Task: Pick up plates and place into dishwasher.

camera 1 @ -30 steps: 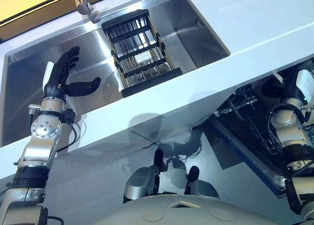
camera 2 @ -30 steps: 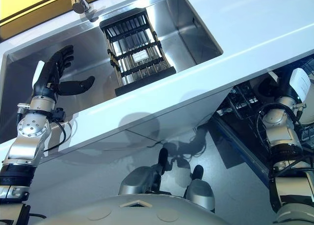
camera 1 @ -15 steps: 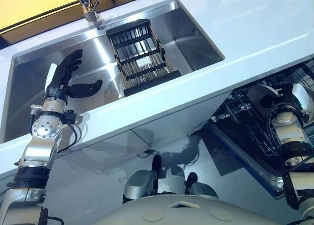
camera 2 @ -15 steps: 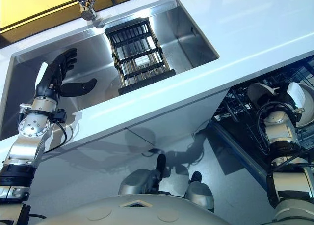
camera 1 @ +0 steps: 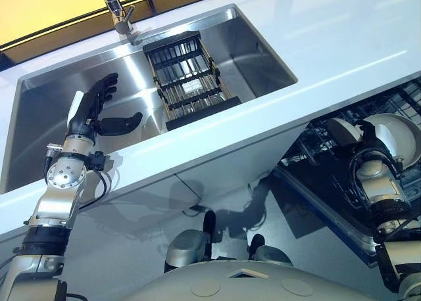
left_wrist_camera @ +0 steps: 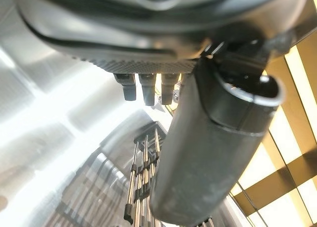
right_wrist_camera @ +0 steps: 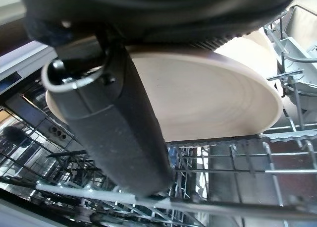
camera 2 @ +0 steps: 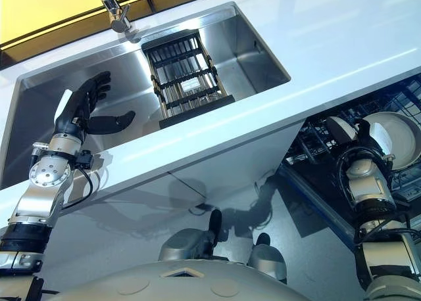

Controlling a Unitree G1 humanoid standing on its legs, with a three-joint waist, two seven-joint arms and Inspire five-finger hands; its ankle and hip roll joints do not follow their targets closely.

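A pale round plate (camera 1: 396,134) rests in the open dishwasher's wire rack (camera 1: 327,158) at the lower right. My right hand (right_wrist_camera: 115,119) is letting go of it, the thumb lying across the plate's (right_wrist_camera: 213,98) face and the fingers behind its rim. A second pale dish (camera 2: 339,127) stands in the rack just beside it. My left hand (camera 1: 93,110) hovers open above the steel sink (camera 1: 262,50), fingers straight, thumb out to the side, holding nothing.
A black wire dish rack (camera 1: 189,79) stands empty in the sink, beside the left hand. A chrome faucet (camera 1: 119,13) rises behind it. The white counter (camera 1: 342,31) overhangs the dishwasher opening, its front edge just above the right arm.
The camera has shifted. The right hand has moved down and opened, and the plate's round face now shows in the rack. The left hand stays spread above the sink.
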